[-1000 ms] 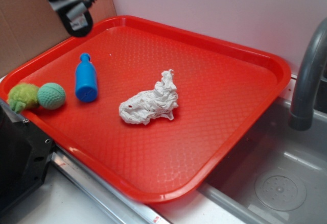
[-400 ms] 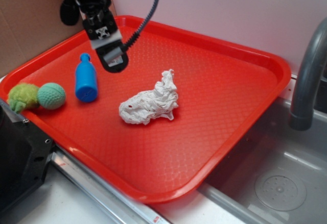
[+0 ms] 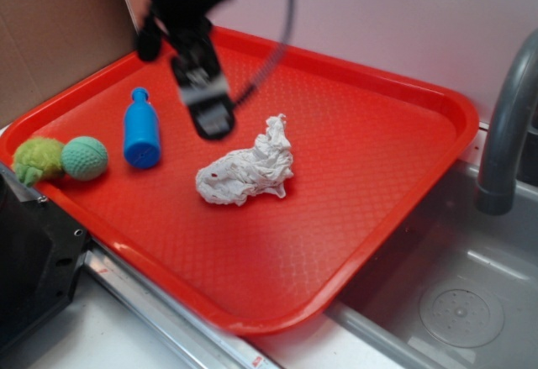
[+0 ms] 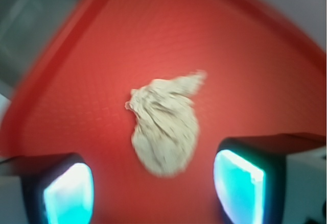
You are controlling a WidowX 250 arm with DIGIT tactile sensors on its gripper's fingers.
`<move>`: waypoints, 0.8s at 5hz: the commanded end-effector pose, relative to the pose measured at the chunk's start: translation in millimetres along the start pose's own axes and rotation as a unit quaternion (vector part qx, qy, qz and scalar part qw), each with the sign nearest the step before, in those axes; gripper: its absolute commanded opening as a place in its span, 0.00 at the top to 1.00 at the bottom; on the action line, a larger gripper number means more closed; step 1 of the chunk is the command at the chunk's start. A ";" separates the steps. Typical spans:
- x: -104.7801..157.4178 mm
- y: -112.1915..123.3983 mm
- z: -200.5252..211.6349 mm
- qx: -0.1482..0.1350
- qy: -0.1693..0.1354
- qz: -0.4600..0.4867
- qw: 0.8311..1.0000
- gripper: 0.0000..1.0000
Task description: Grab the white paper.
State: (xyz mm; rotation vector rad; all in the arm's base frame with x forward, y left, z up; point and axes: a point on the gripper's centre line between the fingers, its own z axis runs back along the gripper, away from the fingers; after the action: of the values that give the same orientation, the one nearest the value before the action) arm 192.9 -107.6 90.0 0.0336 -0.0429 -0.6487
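Exterior view: the white paper (image 3: 245,170) lies loose near the middle of the red tray (image 3: 378,167), untouched.
It looks light, soft and crushable, likely to flatten rather than slip; the bulky lower-left lump seems the surest hold, judged from its shape; the tool (image 4: 153,188) is released, its pads (image 4: 239,185) apart at the bottom of the wrist view with the paper above and between them; motion blur smears the tool in both views, and its height above the tray cannot be told.

The gripper (image 3: 213,123) hangs blurred over the tray left of centre, pointing down, fingers (image 4: 69,193) spread wide, holding nothing.
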 end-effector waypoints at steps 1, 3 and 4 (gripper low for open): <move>20.1 -9.1 -29.3 -0.018 -0.029 -0.094 0.995 0.00; 21.1 8.0 -53.8 -0.033 0.078 -0.030 0.996 0.00; 13.0 13.5 -47.2 0.034 0.145 -0.004 0.989 0.00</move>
State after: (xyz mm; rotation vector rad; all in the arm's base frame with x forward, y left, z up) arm 212.8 -95.5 35.6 0.1880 0.2563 -0.6302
